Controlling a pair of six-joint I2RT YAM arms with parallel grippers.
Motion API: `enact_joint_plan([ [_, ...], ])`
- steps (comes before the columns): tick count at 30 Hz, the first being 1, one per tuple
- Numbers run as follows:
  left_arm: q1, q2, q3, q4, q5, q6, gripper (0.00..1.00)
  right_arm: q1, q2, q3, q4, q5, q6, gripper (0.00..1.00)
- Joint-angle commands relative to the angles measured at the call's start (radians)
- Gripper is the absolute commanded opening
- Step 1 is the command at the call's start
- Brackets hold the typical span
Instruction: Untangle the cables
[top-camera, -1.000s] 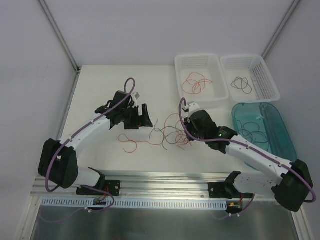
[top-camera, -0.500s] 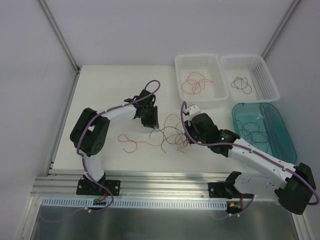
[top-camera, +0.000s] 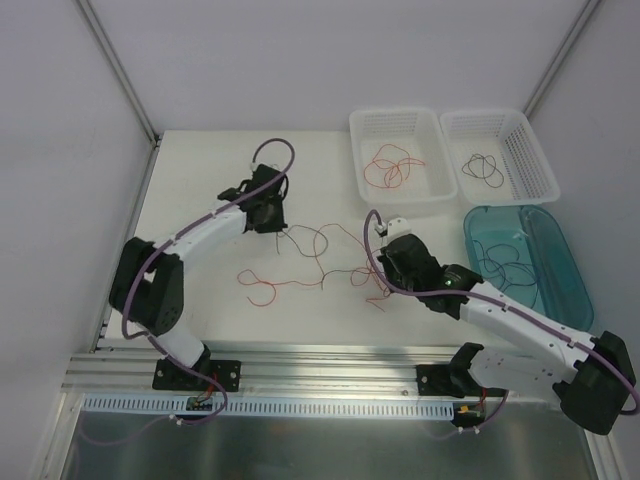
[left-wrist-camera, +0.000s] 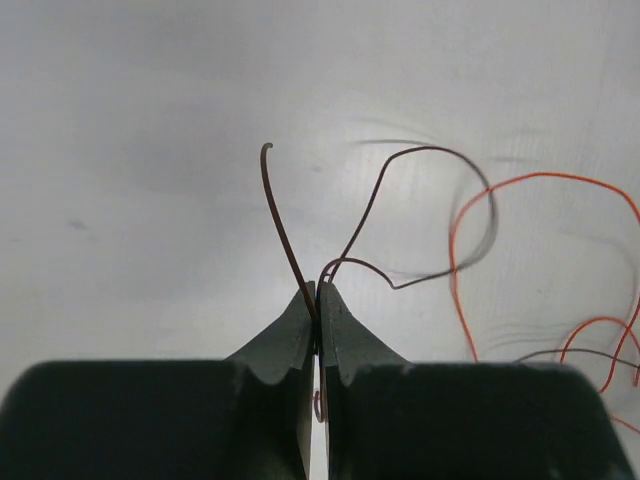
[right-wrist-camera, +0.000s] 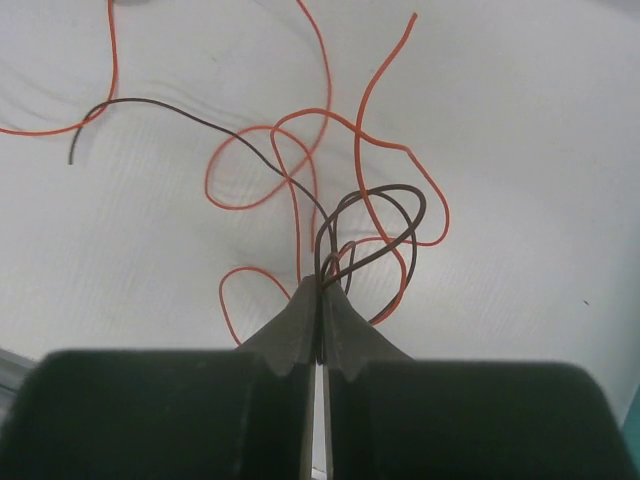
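The cables (top-camera: 335, 262), thin red-orange and dark brown strands, lie tangled on the white table between my arms. My left gripper (top-camera: 281, 229) is shut on a dark brown cable (left-wrist-camera: 284, 228), whose free end curls up past the fingertips. That strand stretches right toward the tangle. A red cable (left-wrist-camera: 454, 252) loops to the right of it. My right gripper (top-camera: 384, 268) is shut on a bunch of dark loops (right-wrist-camera: 403, 212) at the tangle's right side, with red cables (right-wrist-camera: 300, 150) wound through them. Another red cable (top-camera: 262, 286) trails left on the table.
Two white baskets stand at the back right: one (top-camera: 356, 128) holds red wires, the other (top-camera: 541, 150) a dark wire. A teal tub (top-camera: 563, 236) with dark wires sits right of my right arm. A metal rail (top-camera: 320, 375) runs along the near edge.
My left gripper reached right into the tangle, shut on a dark cable and drew it back and left. My right gripper, still shut, shifted slightly nearer, and the tangle spread out.
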Motion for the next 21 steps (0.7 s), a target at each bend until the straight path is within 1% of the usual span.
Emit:
enact_joint_plan([
  [1, 0.106, -0.209, -0.003, -0.105, -0.212, 0.067, 0.00, -0.015, -0.039, -0.019, -0.071, 0.111, 0.025, 0.01],
  [2, 0.126, -0.246, -0.006, -0.119, -0.253, 0.076, 0.00, -0.021, -0.046, -0.022, -0.077, 0.127, 0.055, 0.01],
  [3, 0.141, -0.318, -0.006, -0.130, -0.274, 0.090, 0.00, -0.040, -0.050, -0.030, -0.088, 0.131, 0.060, 0.01],
  [4, 0.167, -0.353, -0.006, -0.148, -0.297, 0.098, 0.00, -0.052, -0.062, -0.036, -0.094, 0.128, 0.066, 0.01],
  [6, 0.184, -0.448, 0.006, -0.159, -0.351, 0.134, 0.00, -0.090, -0.073, -0.040, -0.109, 0.119, 0.081, 0.01],
  [9, 0.209, -0.542, 0.041, -0.191, -0.400, 0.177, 0.00, -0.130, -0.087, -0.050, -0.108, 0.076, 0.086, 0.01],
  [12, 0.210, -0.608, 0.067, -0.196, -0.345, 0.196, 0.00, -0.132, -0.078, -0.047, -0.089, 0.006, 0.080, 0.01],
  [13, 0.210, -0.620, 0.068, -0.196, -0.272, 0.197, 0.00, -0.132, -0.073, -0.044, -0.080, -0.041, 0.078, 0.02],
  [14, 0.209, -0.630, 0.066, -0.196, -0.234, 0.196, 0.00, -0.133, -0.069, -0.039, -0.072, -0.068, 0.078, 0.05],
  [15, 0.209, -0.643, 0.061, -0.196, -0.198, 0.188, 0.00, -0.132, -0.061, -0.036, -0.054, -0.092, 0.078, 0.09],
  [16, 0.209, -0.648, 0.055, -0.196, -0.124, 0.185, 0.00, -0.132, -0.060, -0.033, -0.049, -0.130, 0.081, 0.20],
  [18, 0.209, -0.659, 0.035, -0.196, -0.053, 0.173, 0.00, -0.132, -0.064, -0.019, -0.049, -0.155, 0.083, 0.34],
  [19, 0.210, -0.659, 0.028, -0.193, 0.016, 0.170, 0.00, -0.130, -0.069, -0.013, -0.052, -0.174, 0.081, 0.44],
  [20, 0.209, -0.659, 0.014, -0.191, 0.055, 0.171, 0.00, -0.132, -0.073, -0.005, -0.059, -0.181, 0.078, 0.49],
  [21, 0.210, -0.651, 0.008, -0.188, 0.090, 0.179, 0.00, -0.130, -0.087, 0.010, -0.072, -0.191, 0.074, 0.57],
])
